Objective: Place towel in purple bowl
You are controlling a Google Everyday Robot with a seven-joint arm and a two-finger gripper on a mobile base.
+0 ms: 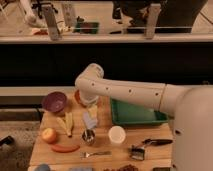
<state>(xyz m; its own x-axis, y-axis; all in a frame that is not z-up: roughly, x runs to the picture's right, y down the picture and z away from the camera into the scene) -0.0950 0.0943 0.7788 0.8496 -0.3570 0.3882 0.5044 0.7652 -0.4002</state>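
The towel [90, 120] is a small pale grey-blue cloth on the wooden table, just behind a small metal cup [88, 136]. My gripper [92, 110] points down from the white arm, right above the towel's far edge, still well clear of it. The purple bowl [54, 102] stands at the table's back left, to the left of the gripper, and looks empty. The arm's wrist hides no part of the towel.
An orange-red bowl [78, 96] sits partly hidden behind the arm. Banana pieces [66, 123], an apple [49, 135] and a red pepper [65, 148] lie at the left. A white cup [116, 135], a fork [95, 154], a black tool [150, 144] and a green tray [136, 114] lie to the right.
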